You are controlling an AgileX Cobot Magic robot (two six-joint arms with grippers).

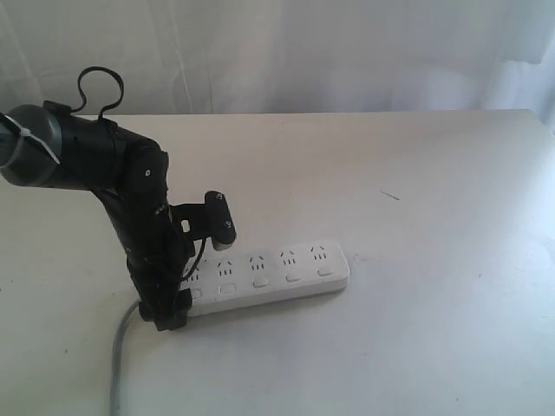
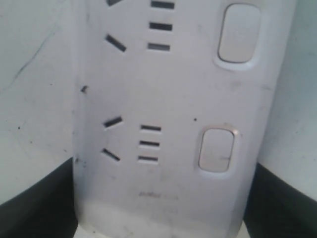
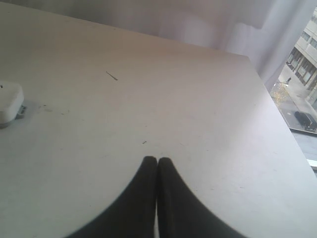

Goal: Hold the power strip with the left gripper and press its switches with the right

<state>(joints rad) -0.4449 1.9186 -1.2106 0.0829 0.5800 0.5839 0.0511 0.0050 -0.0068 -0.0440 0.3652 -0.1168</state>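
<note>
The white power strip point(image 1: 277, 276) lies on the table, its grey cord point(image 1: 120, 347) running off toward the front. A row of white switches point(image 1: 260, 282) sits below its sockets; two switches point(image 2: 216, 149) fill the left wrist view. My left gripper point(image 1: 171, 308) reaches down over the strip's cord end. There its black fingers point(image 2: 39, 203) lie against both long sides of the strip point(image 2: 168, 89). My right gripper point(image 3: 157, 159) is shut and empty above bare table, well away from the strip's far end point(image 3: 6, 101). It does not show in the exterior view.
The white table point(image 1: 416, 191) carries a small dark scratch mark point(image 1: 390, 195). A pale curtain hangs behind the table's far edge. In the right wrist view, the table's corner point(image 3: 247, 57) stands next to a window.
</note>
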